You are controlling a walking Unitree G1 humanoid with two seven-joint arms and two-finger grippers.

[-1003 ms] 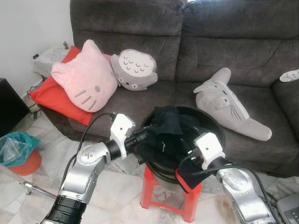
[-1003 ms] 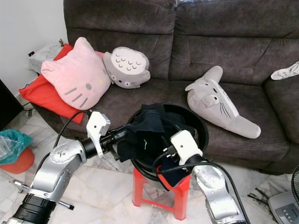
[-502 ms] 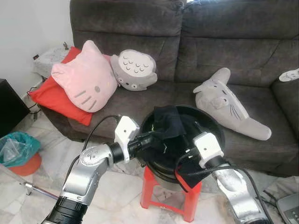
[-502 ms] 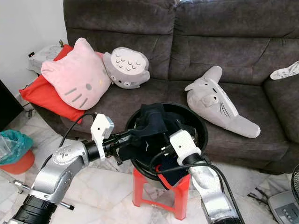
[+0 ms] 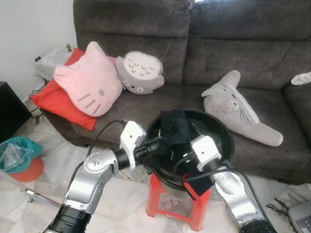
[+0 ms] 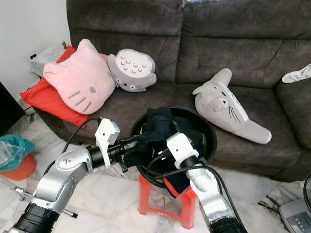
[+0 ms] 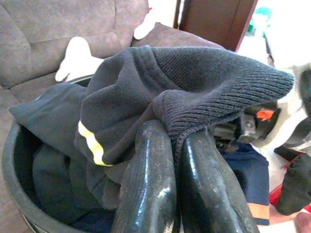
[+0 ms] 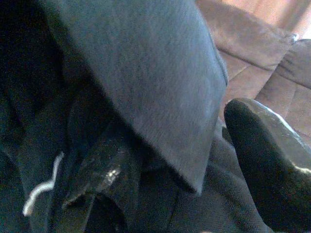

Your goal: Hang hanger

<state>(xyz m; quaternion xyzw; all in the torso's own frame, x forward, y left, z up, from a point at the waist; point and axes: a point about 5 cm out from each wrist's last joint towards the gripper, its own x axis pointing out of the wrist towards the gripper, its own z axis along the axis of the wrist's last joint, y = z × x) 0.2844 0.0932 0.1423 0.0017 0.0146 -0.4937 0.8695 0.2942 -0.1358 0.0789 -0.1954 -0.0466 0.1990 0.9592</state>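
A black basin (image 5: 226, 137) full of dark clothes stands on a red stool (image 5: 156, 193) in front of the sofa. My left gripper (image 5: 156, 144) reaches over the basin's left rim. It is shut on a dark knit garment (image 7: 194, 77) with a yellow stripe and holds its bunched edge raised above the pile. My right gripper (image 8: 180, 170) is down among the clothes, open. One finger (image 8: 265, 160) lies on each side of a hanging fold of dark cloth (image 8: 160, 77). Its white wrist block (image 5: 204, 148) sits over the basin, right of its middle.
A dark grey sofa (image 5: 218, 43) runs behind the basin, carrying a pink cat cushion (image 5: 90, 80), a round grey plush (image 5: 141, 72), a long grey plush (image 5: 238, 109) and a red cushion (image 5: 53, 102). A teal bag in an orange bin (image 5: 19, 158) sits on the floor at left.
My right arm has pushed forward and left, deeper into the basin. My left gripper has moved slightly right with the garment in it.
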